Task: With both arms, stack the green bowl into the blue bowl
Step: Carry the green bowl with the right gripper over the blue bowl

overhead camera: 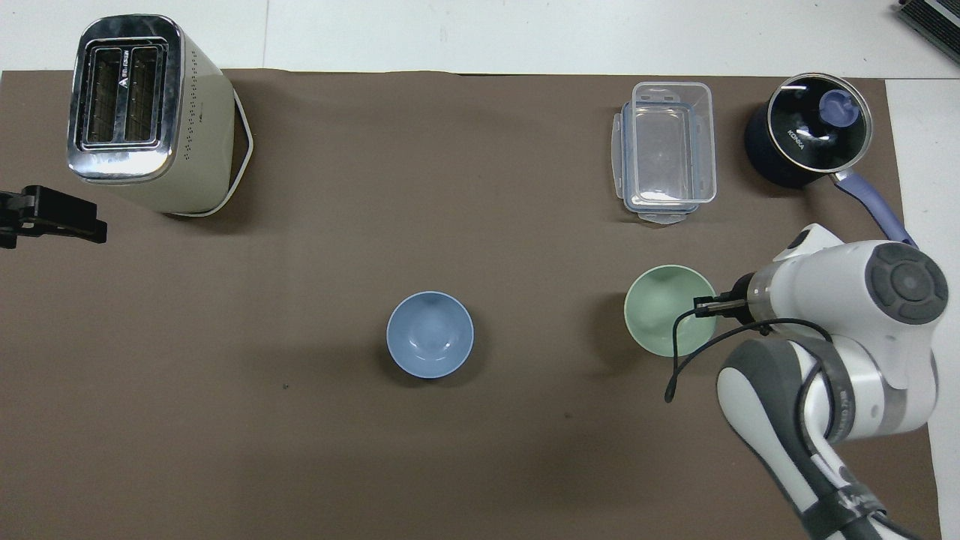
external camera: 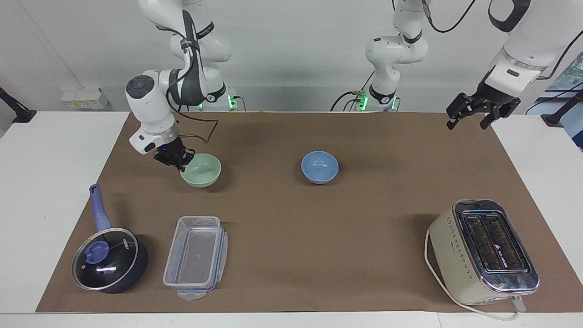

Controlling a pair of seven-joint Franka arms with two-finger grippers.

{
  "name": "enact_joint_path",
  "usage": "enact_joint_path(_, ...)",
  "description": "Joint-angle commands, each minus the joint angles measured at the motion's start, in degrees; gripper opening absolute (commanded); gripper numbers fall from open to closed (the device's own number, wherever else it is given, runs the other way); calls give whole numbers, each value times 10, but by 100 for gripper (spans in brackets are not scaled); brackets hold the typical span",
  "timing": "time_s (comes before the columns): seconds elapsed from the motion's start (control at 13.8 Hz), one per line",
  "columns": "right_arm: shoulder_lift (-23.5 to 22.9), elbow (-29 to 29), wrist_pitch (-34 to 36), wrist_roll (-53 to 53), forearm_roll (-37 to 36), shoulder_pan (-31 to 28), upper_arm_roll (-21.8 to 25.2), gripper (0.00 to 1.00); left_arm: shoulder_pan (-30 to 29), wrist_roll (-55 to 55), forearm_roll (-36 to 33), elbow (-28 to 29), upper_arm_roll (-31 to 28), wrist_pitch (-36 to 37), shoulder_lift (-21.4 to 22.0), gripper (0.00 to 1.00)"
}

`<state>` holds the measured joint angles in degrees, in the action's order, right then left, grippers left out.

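Note:
The pale green bowl (external camera: 201, 170) (overhead camera: 670, 310) hangs just above the brown mat, toward the right arm's end of the table. My right gripper (external camera: 180, 165) (overhead camera: 709, 306) is shut on its rim. The blue bowl (external camera: 319, 167) (overhead camera: 430, 334) stands upright and empty on the mat at mid-table, well apart from the green bowl. My left gripper (external camera: 469, 120) (overhead camera: 45, 217) waits open and empty in the air over the mat's corner at the left arm's end.
A cream toaster (external camera: 483, 252) (overhead camera: 142, 112) stands at the left arm's end, farther from the robots than the blue bowl. A clear plastic container (external camera: 196, 256) (overhead camera: 666, 152) and a lidded dark saucepan (external camera: 109, 259) (overhead camera: 808, 140) lie farther out than the green bowl.

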<state>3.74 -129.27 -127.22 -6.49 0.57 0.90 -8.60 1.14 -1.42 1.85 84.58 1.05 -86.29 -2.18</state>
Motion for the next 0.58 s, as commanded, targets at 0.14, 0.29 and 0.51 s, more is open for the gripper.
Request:
enact_joint_path(0.14, 10, 22, 14, -154, 8, 123, -1, 0, 1, -6, -19, 5, 0, 8, 9, 100)
enact_joint_path(0.29, -1, 35, 13, -201, 8, 168, -1, 0, 0, -6, -19, 5, -3, 8, 9, 100)
enact_joint_path(0.51, -31, 72, 14, -237, 66, 209, -1, 0, 2, -7, -19, 5, -2, 8, 9, 100)
